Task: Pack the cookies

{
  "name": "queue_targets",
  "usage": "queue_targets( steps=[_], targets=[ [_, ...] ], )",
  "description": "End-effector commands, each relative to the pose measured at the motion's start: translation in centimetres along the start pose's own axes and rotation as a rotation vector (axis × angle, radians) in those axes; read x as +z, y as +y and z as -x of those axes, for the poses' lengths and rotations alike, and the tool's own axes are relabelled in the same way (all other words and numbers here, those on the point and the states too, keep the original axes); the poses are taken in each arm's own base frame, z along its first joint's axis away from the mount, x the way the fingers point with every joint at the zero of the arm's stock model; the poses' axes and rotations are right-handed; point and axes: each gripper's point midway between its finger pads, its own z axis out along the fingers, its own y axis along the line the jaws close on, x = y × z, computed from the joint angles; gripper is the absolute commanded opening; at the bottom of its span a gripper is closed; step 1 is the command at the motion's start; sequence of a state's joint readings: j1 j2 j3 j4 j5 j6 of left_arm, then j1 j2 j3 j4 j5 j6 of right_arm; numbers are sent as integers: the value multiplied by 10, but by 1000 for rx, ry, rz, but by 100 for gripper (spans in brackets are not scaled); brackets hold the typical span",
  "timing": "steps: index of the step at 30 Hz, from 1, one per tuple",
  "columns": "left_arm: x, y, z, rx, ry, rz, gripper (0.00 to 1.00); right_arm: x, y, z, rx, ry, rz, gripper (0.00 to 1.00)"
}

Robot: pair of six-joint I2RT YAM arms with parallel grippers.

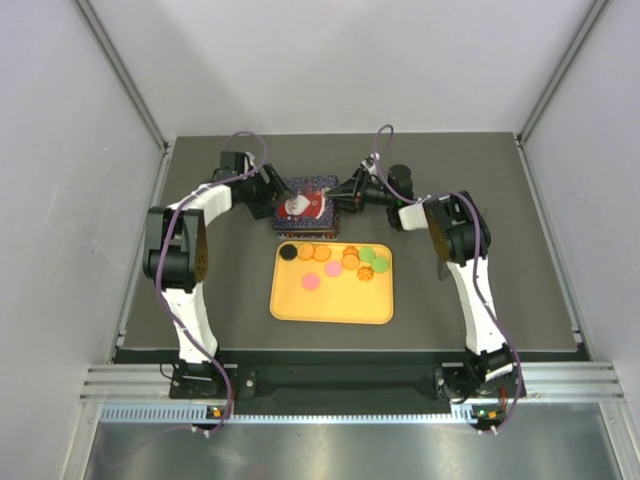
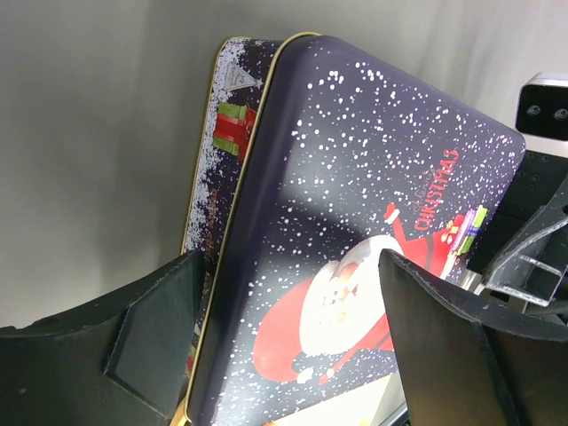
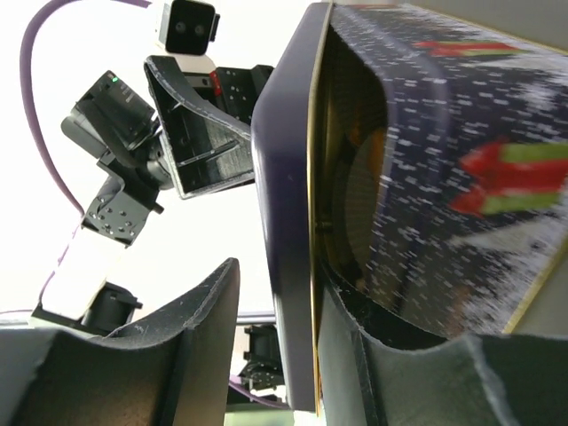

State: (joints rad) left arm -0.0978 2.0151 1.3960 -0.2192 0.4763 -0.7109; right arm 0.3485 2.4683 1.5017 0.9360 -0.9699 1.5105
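A: What could go wrong here?

B: The dark blue snow-speckled Christmas tin point(image 1: 305, 207) sits just far of the yellow plastic tray point(image 1: 290, 305). The right gripper point(image 3: 275, 355) pinches its lid point(image 3: 288, 222) by the rim; a thin grip could slip. The left gripper point(image 2: 284, 328) stands spread around the tin, so the base may shift.

A: And the counts?

B: One tin, one tray. The small flat round cookies point(image 1: 340, 262) lie along the tray's far edge: about ten, mostly orange, two pink, two green, one black.

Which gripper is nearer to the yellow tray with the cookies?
Right, slightly. The right gripper is at the tin's right side, above the yellow tray's far edge; the left gripper is farther left.
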Motion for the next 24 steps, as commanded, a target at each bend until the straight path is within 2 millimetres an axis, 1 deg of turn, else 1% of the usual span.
queue_targets(
  steps=[1,6,10,11,16,18,19,20,24],
  targets=[
    [1,-10,8,30,-16,-12,84,-11,45,9,-112,-30,73,39],
    [3,-11,6,31,-10,-12,84,-23,42,14,-101,-52,72,40],
    [2,-14,5,36,-10,-19,84,-35,43,22,-103,-77,72,40],
    [2,-16,7,36,-12,-22,84,-38,41,23,-100,-84,70,40],
    [1,-20,8,44,-13,-19,83,-43,42,24,-111,-95,58,41],
    [1,-22,9,49,-15,-20,83,-44,37,25,-122,-99,26,41],
    [0,-22,9,49,-13,-19,83,-44,40,26,-139,-104,17,41],
    [-1,-23,9,55,-16,-16,83,-45,33,25,-145,-105,-18,42],
    [-1,-23,9,60,-11,-12,83,-47,34,29,-207,-128,-76,43]
  ],
)
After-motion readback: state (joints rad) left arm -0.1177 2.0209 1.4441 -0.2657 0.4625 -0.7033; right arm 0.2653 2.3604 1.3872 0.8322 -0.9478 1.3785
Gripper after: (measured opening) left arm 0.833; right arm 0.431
